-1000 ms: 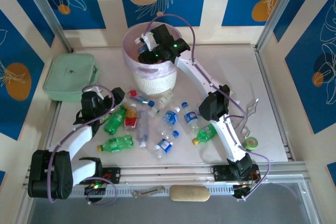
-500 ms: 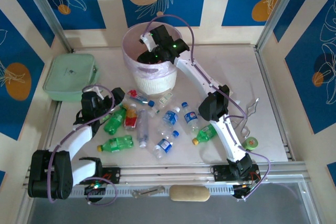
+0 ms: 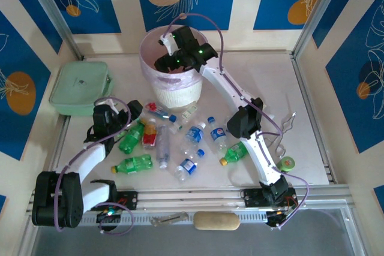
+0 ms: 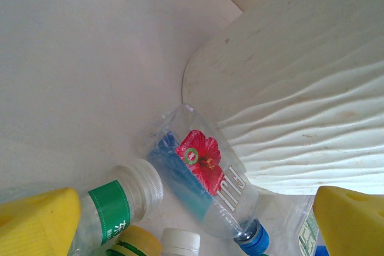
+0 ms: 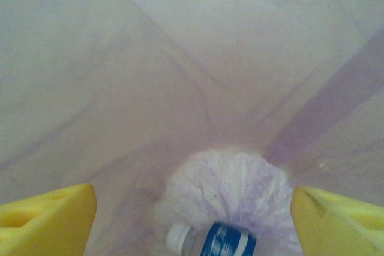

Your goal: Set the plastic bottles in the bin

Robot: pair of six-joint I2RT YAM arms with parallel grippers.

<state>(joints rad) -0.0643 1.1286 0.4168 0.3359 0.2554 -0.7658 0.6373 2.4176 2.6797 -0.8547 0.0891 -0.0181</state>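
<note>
Clear plastic with a blue label and a white cap, one bottle lay at the very bottom of the bin, on the puckered centre of the pink-purple liner. Directly above it, inside the bin's mouth, hung the right gripper, its yellow fingers spread wide with nothing between them.

The other plastic bottles were scattered on the table in front of the bin: three green ones with yellow caps, a red-labelled one, and several clear ones with blue labels. Closest to the bin was a Fiji bottle (red hibiscus on the label, blue cap), lying on its side at the foot of the bin's ribbed white wall; whether it touched the wall I could not tell. The left gripper hovered over that bottle, to the bin's front left, jaws fully apart and gripping nothing. A green-banded clear bottle lay beside one of its fingers. Left of the bin sat a pale-green lidded box.

By my judgement most of the work lay ahead. The thin liner was the chief hazard: a finger catching it on the way out of the bin could drag the bag off the rim. The Fiji bottle was crowded by its neighbours and the bin's wall, so closing there might pinch two bottles, or squeeze the round one out sideways and send it rolling. Both arms reaching for the bin at once could also collide above it.
</note>
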